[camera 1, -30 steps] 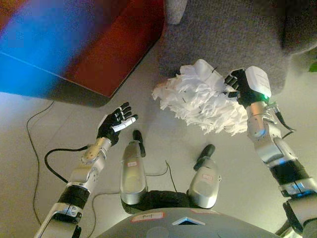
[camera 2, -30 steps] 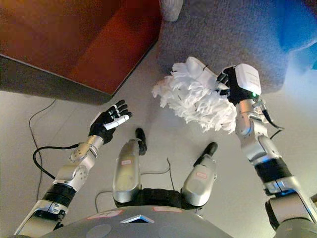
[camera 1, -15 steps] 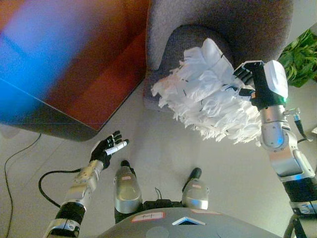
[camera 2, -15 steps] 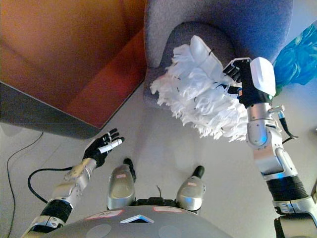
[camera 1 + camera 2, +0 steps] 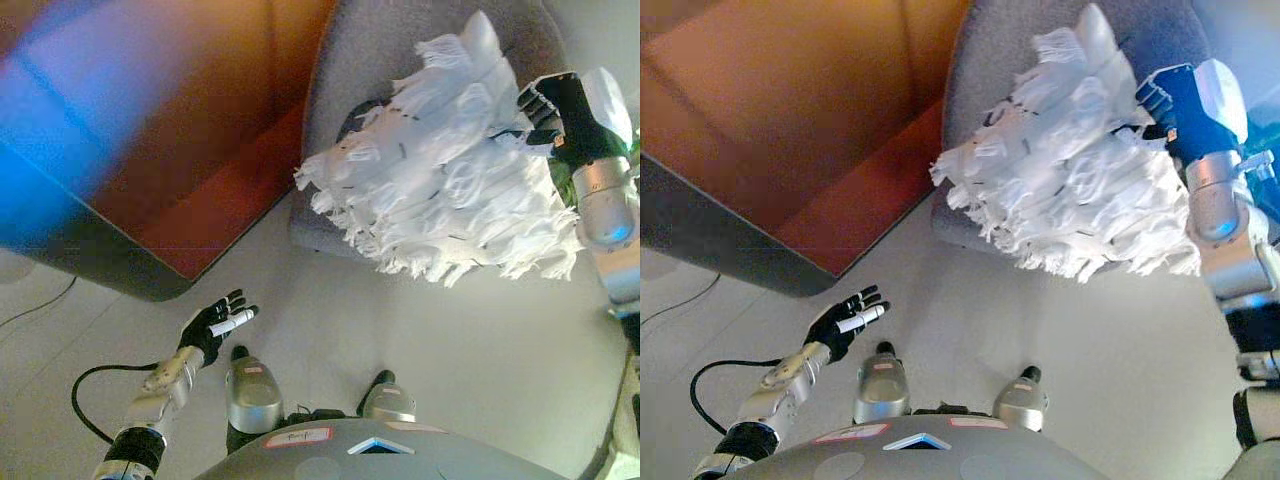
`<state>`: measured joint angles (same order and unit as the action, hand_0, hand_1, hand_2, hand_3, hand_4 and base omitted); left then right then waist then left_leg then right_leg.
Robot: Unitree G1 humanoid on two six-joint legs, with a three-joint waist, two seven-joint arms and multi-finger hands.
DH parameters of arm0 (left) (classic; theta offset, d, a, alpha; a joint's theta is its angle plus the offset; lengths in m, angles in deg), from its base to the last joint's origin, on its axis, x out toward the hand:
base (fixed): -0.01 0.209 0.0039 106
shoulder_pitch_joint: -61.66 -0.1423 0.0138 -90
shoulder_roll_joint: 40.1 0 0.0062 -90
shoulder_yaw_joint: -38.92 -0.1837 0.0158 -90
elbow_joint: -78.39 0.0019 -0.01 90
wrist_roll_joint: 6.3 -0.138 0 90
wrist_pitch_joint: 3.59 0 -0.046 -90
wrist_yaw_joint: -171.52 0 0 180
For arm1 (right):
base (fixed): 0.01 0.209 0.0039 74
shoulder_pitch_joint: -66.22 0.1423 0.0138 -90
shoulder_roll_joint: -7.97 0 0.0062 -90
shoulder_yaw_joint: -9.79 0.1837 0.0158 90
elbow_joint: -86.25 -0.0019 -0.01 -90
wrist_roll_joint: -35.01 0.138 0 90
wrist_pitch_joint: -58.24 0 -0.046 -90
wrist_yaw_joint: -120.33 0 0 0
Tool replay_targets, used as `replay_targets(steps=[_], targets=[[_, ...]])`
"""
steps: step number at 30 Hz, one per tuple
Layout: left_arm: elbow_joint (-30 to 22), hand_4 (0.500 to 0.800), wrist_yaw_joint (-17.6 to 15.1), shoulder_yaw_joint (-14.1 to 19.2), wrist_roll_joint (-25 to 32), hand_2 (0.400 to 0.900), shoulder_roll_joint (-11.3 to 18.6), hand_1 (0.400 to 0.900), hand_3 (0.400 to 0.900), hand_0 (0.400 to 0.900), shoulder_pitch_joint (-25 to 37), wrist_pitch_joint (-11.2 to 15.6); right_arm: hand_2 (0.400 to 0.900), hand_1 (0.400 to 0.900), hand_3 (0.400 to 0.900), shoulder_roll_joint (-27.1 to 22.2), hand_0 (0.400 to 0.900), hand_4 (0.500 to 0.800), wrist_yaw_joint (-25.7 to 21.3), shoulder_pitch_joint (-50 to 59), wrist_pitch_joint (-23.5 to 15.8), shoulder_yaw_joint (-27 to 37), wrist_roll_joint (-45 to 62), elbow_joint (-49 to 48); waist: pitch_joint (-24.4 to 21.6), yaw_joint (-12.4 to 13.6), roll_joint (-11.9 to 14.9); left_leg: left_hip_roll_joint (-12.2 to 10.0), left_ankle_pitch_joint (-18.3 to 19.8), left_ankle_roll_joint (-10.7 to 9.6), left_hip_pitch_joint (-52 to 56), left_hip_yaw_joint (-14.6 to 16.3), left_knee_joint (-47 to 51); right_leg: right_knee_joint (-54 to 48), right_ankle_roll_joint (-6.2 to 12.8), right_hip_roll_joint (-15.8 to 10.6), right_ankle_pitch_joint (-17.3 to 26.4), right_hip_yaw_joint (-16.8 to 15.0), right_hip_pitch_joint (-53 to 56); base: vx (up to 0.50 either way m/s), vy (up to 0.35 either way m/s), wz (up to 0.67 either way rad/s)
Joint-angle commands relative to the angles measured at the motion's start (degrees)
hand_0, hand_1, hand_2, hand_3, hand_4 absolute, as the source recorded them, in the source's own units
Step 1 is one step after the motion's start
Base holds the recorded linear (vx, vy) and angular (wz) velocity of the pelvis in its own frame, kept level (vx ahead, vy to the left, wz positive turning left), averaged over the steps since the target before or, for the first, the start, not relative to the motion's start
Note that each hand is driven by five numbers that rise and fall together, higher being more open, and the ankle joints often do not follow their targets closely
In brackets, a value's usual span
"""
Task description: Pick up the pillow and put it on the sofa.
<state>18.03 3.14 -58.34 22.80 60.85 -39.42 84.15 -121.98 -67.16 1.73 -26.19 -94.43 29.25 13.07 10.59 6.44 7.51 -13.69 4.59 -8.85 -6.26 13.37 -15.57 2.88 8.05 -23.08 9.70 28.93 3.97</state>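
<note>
The pillow (image 5: 450, 190) is white and shaggy with ragged fringes. My right hand (image 5: 555, 110) grips its far right edge and holds it in the air over the front of the grey sofa (image 5: 370, 60). The pillow hides most of the sofa's seat. It also shows in the right eye view (image 5: 1080, 180), with the right hand (image 5: 1170, 100) at its upper right. My left hand (image 5: 212, 325) is open and empty, low at the left above the floor, well apart from the pillow.
A dark red-brown cabinet or table (image 5: 190, 160) stands at the left, close beside the sofa. Pale floor (image 5: 420, 320) lies in front of the sofa. A green plant (image 5: 565, 175) shows at the right edge behind my right arm.
My right hand has lifted the pillow higher and further over the sofa. The camera has shifted, so the sofa fills more of the upper view. The left hand stays open and low.
</note>
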Motion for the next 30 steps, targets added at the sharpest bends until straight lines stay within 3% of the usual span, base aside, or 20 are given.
replay_targets(steps=[1, 6, 7, 9, 11, 13, 18, 20, 25, 30], targets=[[-7.88, 0.800, 3.33, -3.88, 2.35, 0.900, 4.51, 0.900, 0.900, 0.900, 1.33, 1.28, 0.400, 0.400, 0.400, -9.48, 0.400, 0.500, -2.74, 24.48, -0.46, -5.27, 3.54, 15.35, -3.94, 5.60, -1.51, -0.47, -1.18, 1.04, 12.45, 1.08, 11.45, -3.09, 6.68, 0.98, 1.54, 1.15, -0.18, 0.19, -0.081, 0.42], [-11.24, 0.800, 4.92, -5.50, 4.70, 0.900, 8.22, 0.900, 0.900, 0.900, 2.65, 1.09, 0.400, 0.400, 0.400, -8.86, 0.400, 0.500, -4.20, 44.35, 4.98, -20.23, 0.42, 36.87, -2.83, 9.46, -3.08, -1.14, -4.09, -0.99, 10.65, -2.94, 14.05, -4.43, 6.42, 2.34, 0.59, 2.75, 0.34, 0.03, -0.132, 0.40], [-11.97, 0.800, 5.57, -6.03, 5.71, 0.900, 9.40, 0.900, 0.900, 0.900, 3.72, 1.86, 0.900, 0.900, 0.900, -7.92, 0.900, 0.800, -4.56, 49.16, 10.10, -21.67, 1.63, 42.29, -1.80, 10.71, -3.56, -1.50, -4.83, -1.64, 9.10, -4.15, 14.56, -4.79, 6.50, 2.42, 0.55, 3.14, -0.36, -0.16, -0.122, 0.33], [-13.98, 0.800, 5.53, -5.84, 7.10, 0.900, 9.59, 0.900, 0.900, 0.900, 4.66, 2.03, 0.900, 0.900, 0.900, -7.43, 0.900, 0.800, -7.84, 54.45, 13.68, -23.20, 7.92, 47.19, -0.27, 11.71, -4.76, -1.91, -5.77, -2.29, 7.26, -5.69, 15.47, -5.47, 6.75, 2.33, 0.94, 3.50, -1.60, -0.22, -0.093, 0.32], [-15.56, 0.800, 5.63, -5.72, 8.30, 0.900, 9.58, 0.900, 0.900, 0.900, 5.25, 2.09, 0.900, 0.900, 0.900, -7.65, 0.900, 0.800, -11.75, 57.67, 13.60, -23.08, 6.30, 48.32, 1.27, 12.18, -5.86, -2.12, -6.24, -2.50, 6.17, -6.85, 16.15, -5.98, 6.90, 2.09, 1.43, 3.80, -2.68, -0.16, -0.023, 0.22], [-17.00, 0.800, 5.18, -6.06, 8.67, 0.900, 9.24, 0.900, 0.900, 0.900, 4.34, 2.14, 0.900, 0.900, 0.900, -8.31, 0.900, 0.800, -16.73, 60.20, 9.77, -24.76, 3.20, 48.26, 2.07, 12.23, -6.52, -2.19, -6.75, -2.40, 5.69, -7.24, 16.92, -5.85, 6.95, 1.69, 1.67, 3.67, -3.60, -0.05, 0.042, 0.11], [-17.87, 0.800, 3.32, -6.54, 8.46, 0.900, 8.89, 0.900, 0.900, 0.900, 1.85, 1.70, 0.900, 0.900, 0.900, -8.75, 0.900, 0.800, -21.83, 57.62, 5.75, -23.93, 4.32, 44.47, 0.78, 11.48, -6.03, -1.80, -7.21, -1.57, 6.90, -6.19, 16.73, -5.27, 6.95, 0.67, 2.22, 4.17, -2.95, 0.04, 0.074, -0.05], [-18.26, 0.800, 3.19, -6.65, 8.35, 0.900, 8.55, 0.900, 0.900, 0.900, 1.03, 0.67, 0.900, 0.900, 0.900, -9.01, 0.900, 0.800, -22.37, 54.13, 2.94, -21.43, 7.44, 40.78, -0.44, 10.87, -5.59, -1.63, -6.21, -1.23, 7.74, -5.96, 15.61, -4.77, 6.95, 0.06, 2.32, 3.87, -2.55, 0.12, 0.107, -0.16], [-15.58, 0.800, 2.85, -7.26, 8.52, 0.900, 7.63, 0.900, 0.900, 0.900, 0.66, 1.56, 0.900, 0.900, 0.900, -8.43, 0.900, 0.800, -22.75, 41.79, -3.02, -13.34, 7.08, 30.71, -2.05, 8.75, -4.99, -0.92, -3.37, -0.03, 9.09, -4.80, 11.81, -3.43, 6.95, -1.49, 2.78, 2.66, -1.84, 0.05, 0.116, -0.29], [-11.58, 0.800, 2.85, -6.75, 8.92, 0.900, 5.94, 0.900, 0.900, 0.900, 1.59, 2.76, 0.900, 0.900, 0.900, -5.66, 0.900, 0.800, -24.07, 23.75, -7.29, 0.07, 6.24, 17.05, -2.70, 5.00, -4.46, -0.45, -1.35, 1.56, 10.44, -1.92, 9.63, -2.58, 6.95, -2.26, 4.14, 0.86, -1.47, -0.04, 0.083, -0.30]])
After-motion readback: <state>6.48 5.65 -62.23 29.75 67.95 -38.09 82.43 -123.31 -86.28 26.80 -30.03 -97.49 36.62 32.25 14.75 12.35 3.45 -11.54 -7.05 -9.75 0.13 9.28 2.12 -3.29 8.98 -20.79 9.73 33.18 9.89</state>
